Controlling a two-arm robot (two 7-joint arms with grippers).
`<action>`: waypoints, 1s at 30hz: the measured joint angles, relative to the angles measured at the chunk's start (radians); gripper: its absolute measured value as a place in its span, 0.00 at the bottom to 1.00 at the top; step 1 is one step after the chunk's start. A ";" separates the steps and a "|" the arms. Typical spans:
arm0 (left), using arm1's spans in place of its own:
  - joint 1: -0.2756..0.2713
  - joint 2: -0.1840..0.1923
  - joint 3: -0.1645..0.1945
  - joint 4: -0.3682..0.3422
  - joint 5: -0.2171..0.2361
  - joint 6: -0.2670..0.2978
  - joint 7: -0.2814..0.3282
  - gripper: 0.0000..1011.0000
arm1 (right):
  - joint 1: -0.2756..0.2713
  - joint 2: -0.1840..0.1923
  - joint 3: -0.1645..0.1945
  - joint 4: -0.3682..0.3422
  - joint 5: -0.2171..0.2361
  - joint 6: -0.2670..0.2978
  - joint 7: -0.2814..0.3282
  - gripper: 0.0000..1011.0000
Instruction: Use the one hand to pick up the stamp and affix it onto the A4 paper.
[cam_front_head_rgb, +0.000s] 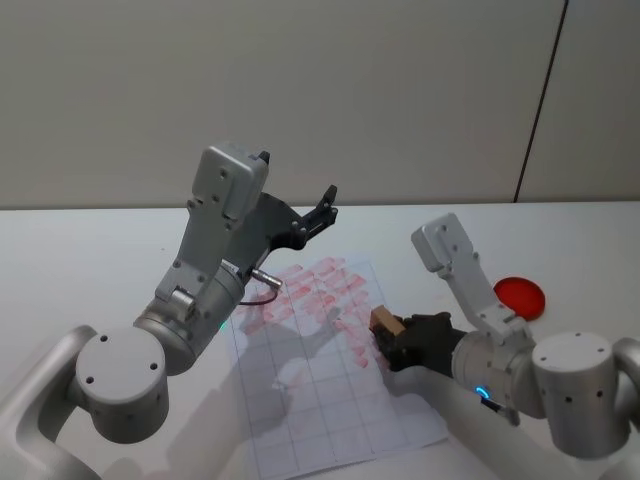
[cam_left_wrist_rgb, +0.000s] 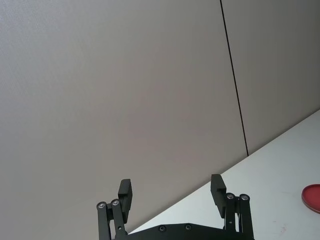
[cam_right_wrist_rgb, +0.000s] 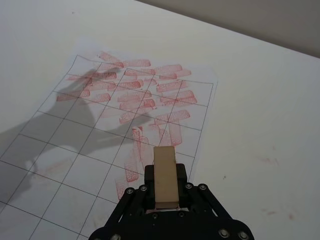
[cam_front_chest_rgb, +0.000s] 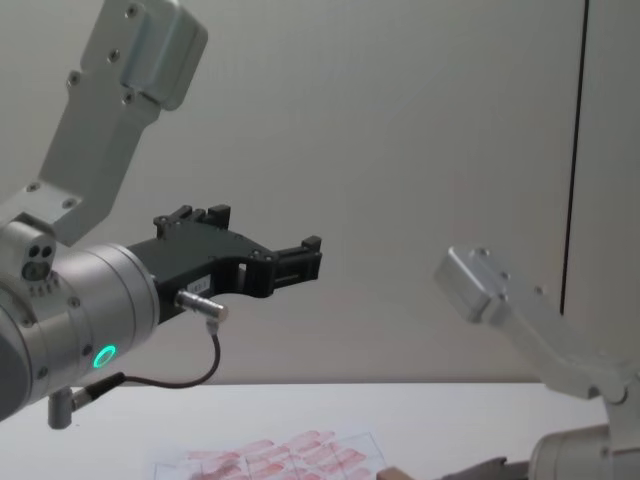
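The stamp (cam_front_head_rgb: 386, 323), a light-tan wooden block, is clamped in my right gripper (cam_front_head_rgb: 393, 338), which hangs low over the right edge of the A4 paper (cam_front_head_rgb: 320, 390). In the right wrist view the stamp (cam_right_wrist_rgb: 165, 176) juts out between the black fingers, above the gridded A4 paper (cam_right_wrist_rgb: 85, 150) and its rows of red-pink marks. My left gripper (cam_front_head_rgb: 325, 203) is raised high above the sheet's far end, open and holding nothing. In its own wrist view the left gripper (cam_left_wrist_rgb: 171, 192) points at the wall with the fingers spread.
A round red ink pad (cam_front_head_rgb: 521, 296) lies on the white table to the right of the sheet, also seen as the ink pad (cam_left_wrist_rgb: 312, 197) from the left wrist. The big left arm (cam_front_chest_rgb: 90, 300) fills the chest view's left side.
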 joint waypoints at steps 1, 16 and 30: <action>0.000 0.000 0.000 0.000 0.000 0.000 0.000 0.99 | 0.001 0.000 -0.001 0.005 -0.001 0.000 0.001 0.22; 0.000 0.000 0.000 0.000 0.000 0.000 0.000 0.99 | 0.016 -0.008 -0.009 0.056 -0.024 -0.002 0.022 0.23; 0.000 0.000 0.000 0.000 0.000 0.000 0.000 0.99 | 0.022 -0.010 -0.015 0.077 -0.042 -0.004 0.040 0.23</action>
